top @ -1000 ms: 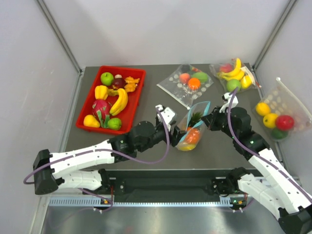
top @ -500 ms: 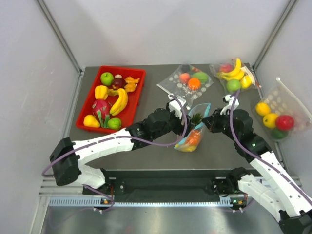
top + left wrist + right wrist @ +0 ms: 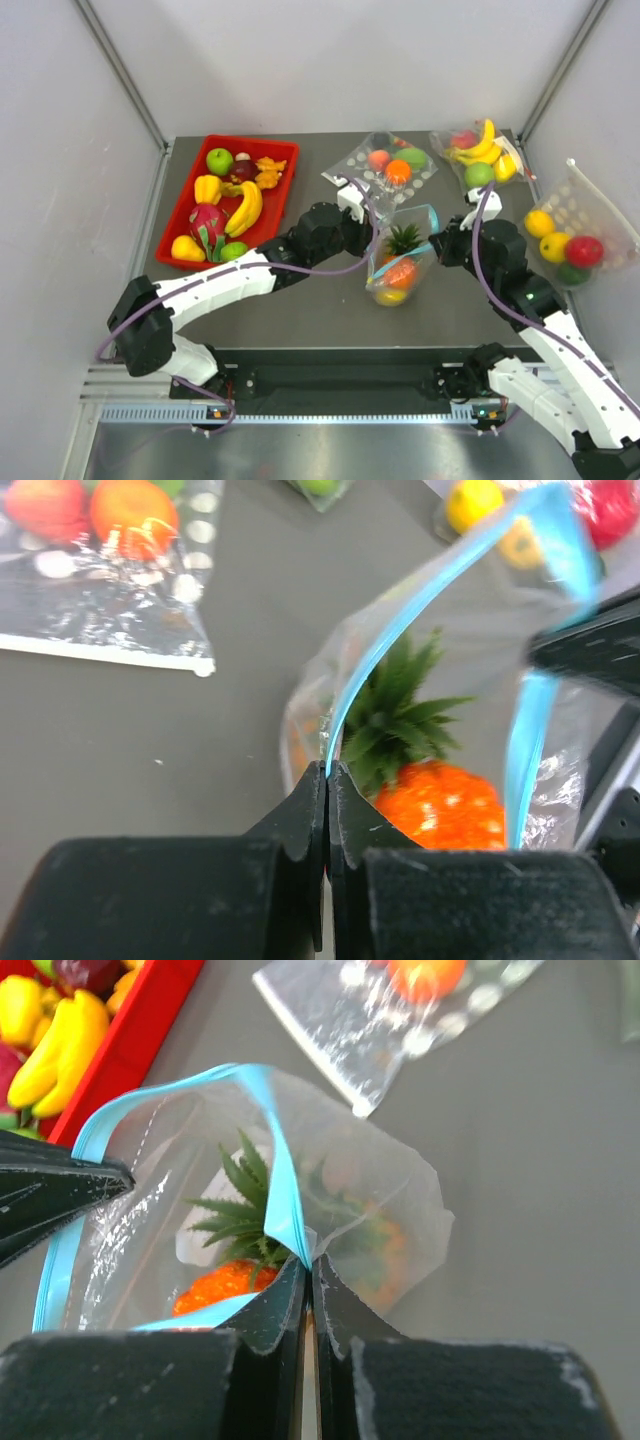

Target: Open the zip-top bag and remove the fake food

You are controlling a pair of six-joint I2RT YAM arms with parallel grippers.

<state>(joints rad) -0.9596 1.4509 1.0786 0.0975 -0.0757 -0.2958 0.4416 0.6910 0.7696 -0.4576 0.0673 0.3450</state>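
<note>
The clear zip-top bag (image 3: 400,262) with its teal-blue zip strip stands mid-table, its mouth pulled wide. Inside lies the fake food: an orange pineapple with a green crown (image 3: 401,245) (image 3: 440,800) (image 3: 225,1280), plus a yellow piece low in the bag. My left gripper (image 3: 372,236) (image 3: 327,770) is shut on the left side of the zip strip. On the opposite lip, my right gripper (image 3: 436,246) (image 3: 308,1260) is shut on the strip. The bag hangs stretched between the two.
A red tray (image 3: 188,205) of fruit sits at the back left. A dotted clear bag (image 3: 385,170) lies behind the zip-top bag, a bag with bananas (image 3: 482,152) at the back right, and another fruit bag (image 3: 572,235) at the right edge.
My left arm swung right to the bag and its jaws closed on the left lip. The bag's mouth has since been pulled open wider; the right gripper kept its hold.
</note>
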